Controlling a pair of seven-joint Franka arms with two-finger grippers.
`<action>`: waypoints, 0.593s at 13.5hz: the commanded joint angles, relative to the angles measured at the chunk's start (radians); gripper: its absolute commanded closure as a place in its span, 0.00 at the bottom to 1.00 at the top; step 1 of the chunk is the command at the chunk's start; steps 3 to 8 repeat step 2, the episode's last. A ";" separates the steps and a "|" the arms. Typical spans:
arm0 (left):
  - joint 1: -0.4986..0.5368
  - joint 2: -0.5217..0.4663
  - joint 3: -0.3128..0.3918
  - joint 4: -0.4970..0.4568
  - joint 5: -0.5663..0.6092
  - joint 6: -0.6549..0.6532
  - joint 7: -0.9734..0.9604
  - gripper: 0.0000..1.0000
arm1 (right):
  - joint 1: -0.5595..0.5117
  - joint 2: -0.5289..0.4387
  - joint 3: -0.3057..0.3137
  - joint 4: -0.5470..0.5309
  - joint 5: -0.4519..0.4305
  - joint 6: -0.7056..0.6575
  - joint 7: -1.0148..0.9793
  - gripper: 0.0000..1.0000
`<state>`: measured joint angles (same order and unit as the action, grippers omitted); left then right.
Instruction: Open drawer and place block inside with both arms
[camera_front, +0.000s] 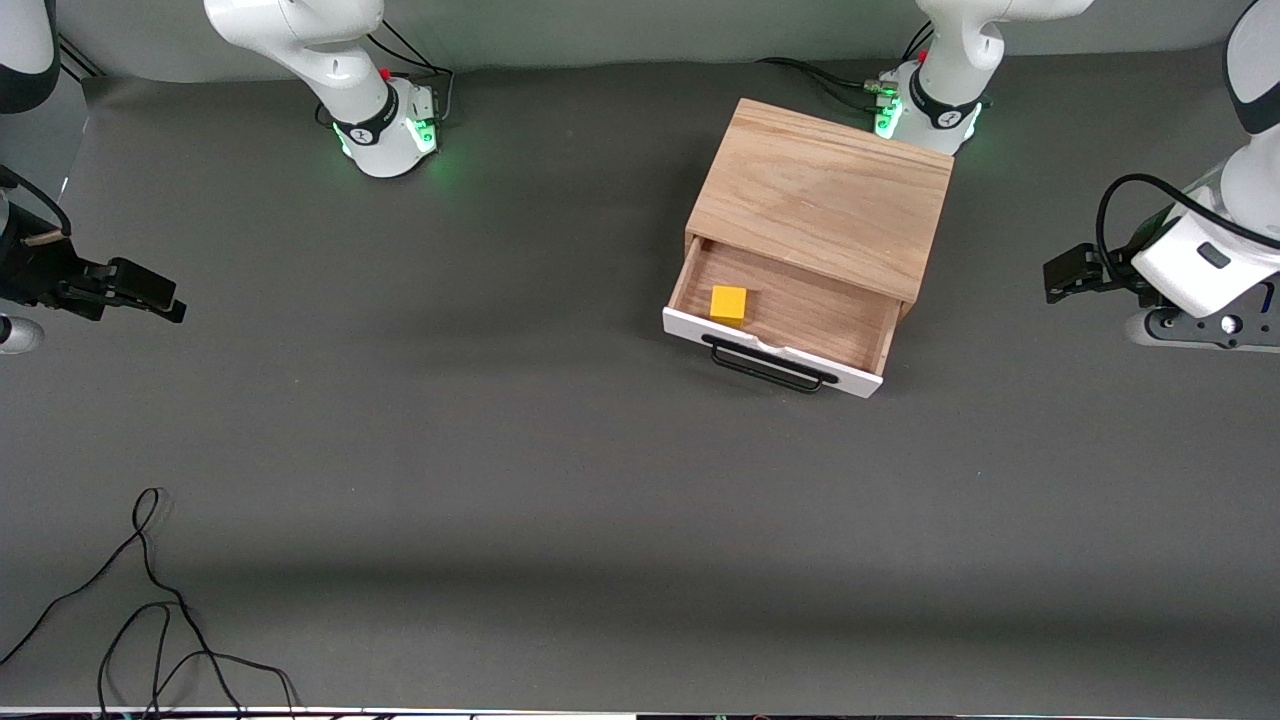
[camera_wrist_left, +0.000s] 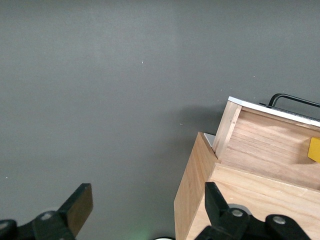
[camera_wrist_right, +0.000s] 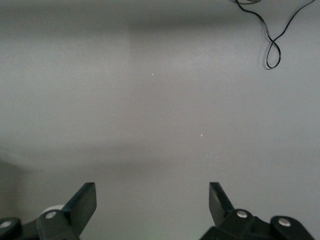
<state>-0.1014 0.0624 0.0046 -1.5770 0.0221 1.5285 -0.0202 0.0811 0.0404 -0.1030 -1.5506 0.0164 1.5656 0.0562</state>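
With the drawer (camera_front: 790, 320) pulled out of the box (camera_front: 822, 200) and the block (camera_front: 729, 304) sitting inside it, near the white front panel toward the right arm's end, I read the task as done bar closing, which isn't asked for. Handle (camera_front: 768, 366) faces my front camera, nothing touching it.

Left claw (camera_wrist_left: 145, 212) is released, fingers wide, empty, parked over bare surface (camera_front: 500, 450) at the left arm's end; its wrist view looks down on the box corner and the open drawer. Right claw (camera_wrist_right: 152, 210) is also released and empty, over bare surface at the right arm's end, well apart from the box. Both arms look retracted to clear the workspace, my guess.

Loose black cable (camera_front: 150, 600) lies on the surface near the front camera. No readable labels or writing anywhere.
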 joint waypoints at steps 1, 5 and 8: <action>-0.006 -0.024 0.014 -0.020 0.007 -0.004 0.003 0.00 | -0.003 -0.013 0.000 -0.002 -0.015 -0.009 -0.029 0.00; -0.006 -0.024 0.015 -0.021 0.009 -0.008 0.003 0.00 | -0.001 -0.014 0.000 -0.002 -0.015 -0.009 -0.033 0.00; -0.006 -0.024 0.015 -0.021 0.009 -0.008 0.003 0.00 | -0.001 -0.014 0.000 -0.002 -0.015 -0.009 -0.033 0.00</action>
